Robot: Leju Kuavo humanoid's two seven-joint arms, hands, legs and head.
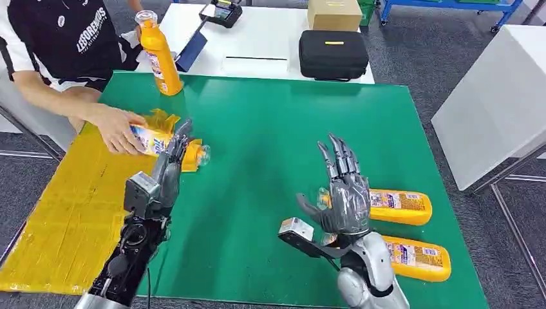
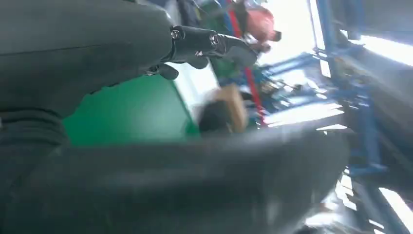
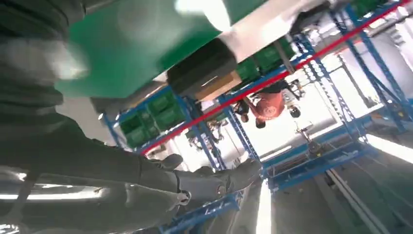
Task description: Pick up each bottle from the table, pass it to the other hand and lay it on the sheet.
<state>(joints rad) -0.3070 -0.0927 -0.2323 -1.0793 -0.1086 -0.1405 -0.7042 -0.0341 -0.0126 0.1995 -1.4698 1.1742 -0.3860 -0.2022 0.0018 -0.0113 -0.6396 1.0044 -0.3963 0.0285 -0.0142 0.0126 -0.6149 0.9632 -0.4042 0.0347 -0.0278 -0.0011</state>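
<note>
An orange bottle (image 1: 152, 139) lies at the edge of the yellow sheet (image 1: 71, 199), and a person's hand (image 1: 117, 129) grips it. My left hand (image 1: 169, 167) sits just beside its capped end, fingers stretched out and holding nothing; in the left wrist view this hand (image 2: 97, 48) is bare too. My right hand (image 1: 344, 190) stands open with fingers pointing up over the green mat (image 1: 270, 129). Two more orange bottles lie to its right, one (image 1: 400, 206) close behind it and one (image 1: 417, 258) nearer the front edge. A fourth bottle (image 1: 158, 55) stands upright at the far left.
The person sits at the table's far left corner. Behind the mat, a white table (image 1: 257, 45) carries a black case (image 1: 333, 55), a cardboard box (image 1: 333, 14) and a handheld device (image 1: 221, 11). Another white table (image 1: 496, 96) stands to the right.
</note>
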